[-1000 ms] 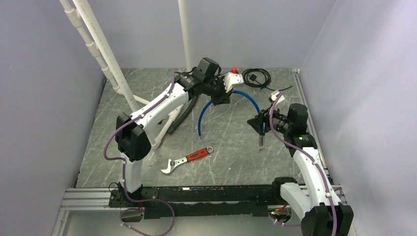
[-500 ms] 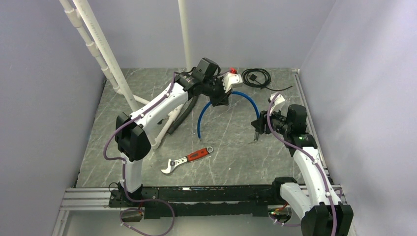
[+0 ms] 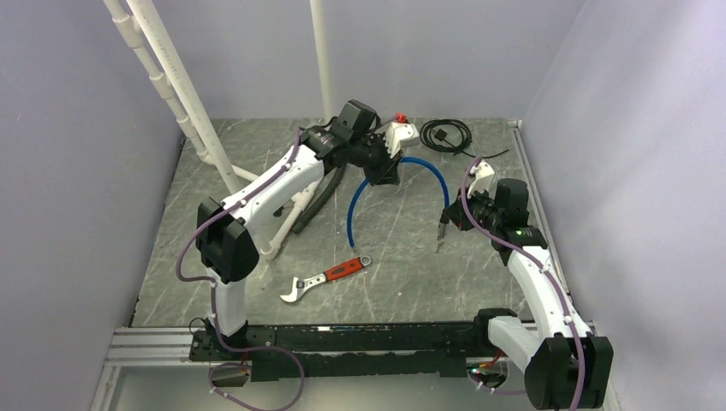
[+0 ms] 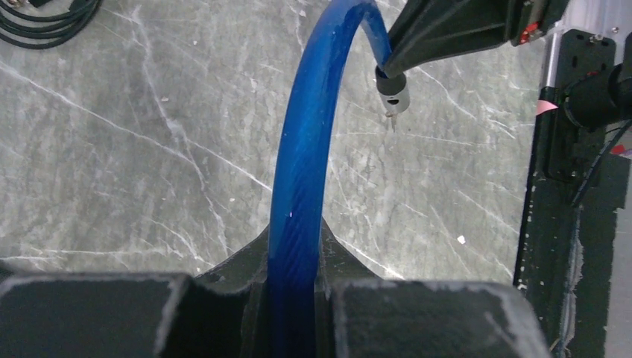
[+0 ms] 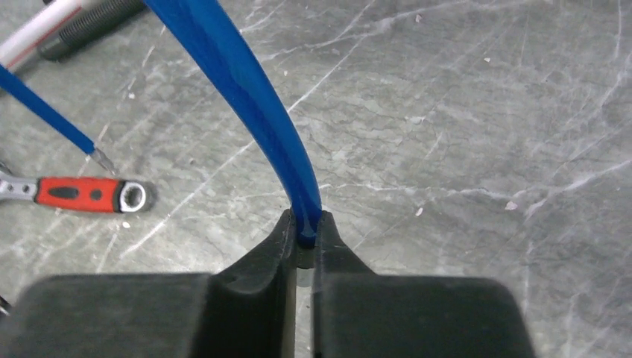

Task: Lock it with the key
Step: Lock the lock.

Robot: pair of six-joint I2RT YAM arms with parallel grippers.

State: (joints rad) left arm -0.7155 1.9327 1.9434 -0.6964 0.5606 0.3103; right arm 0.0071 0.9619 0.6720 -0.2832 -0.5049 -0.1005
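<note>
Two robot arms hold one blue cable (image 3: 425, 164) in an arch above the grey marbled bench (image 3: 402, 265), toward its far middle. The left pincer (image 4: 294, 250) is nearly shut, its black fingers clamped on the cable partway along its length. The right pincer (image 5: 302, 237) is also closed tight on the cable, near one end. In the left wrist view a short silver metal tip (image 4: 393, 98) sticks out just past that grip, hanging clear of the bench. The cable's other end (image 5: 101, 158) slopes down toward the bench near a red-handled wrench (image 3: 330, 276), which lies flat. A black coiled cord (image 3: 445, 135) rests at the far edge. White pipes (image 3: 171, 81) lean at the left.
</note>
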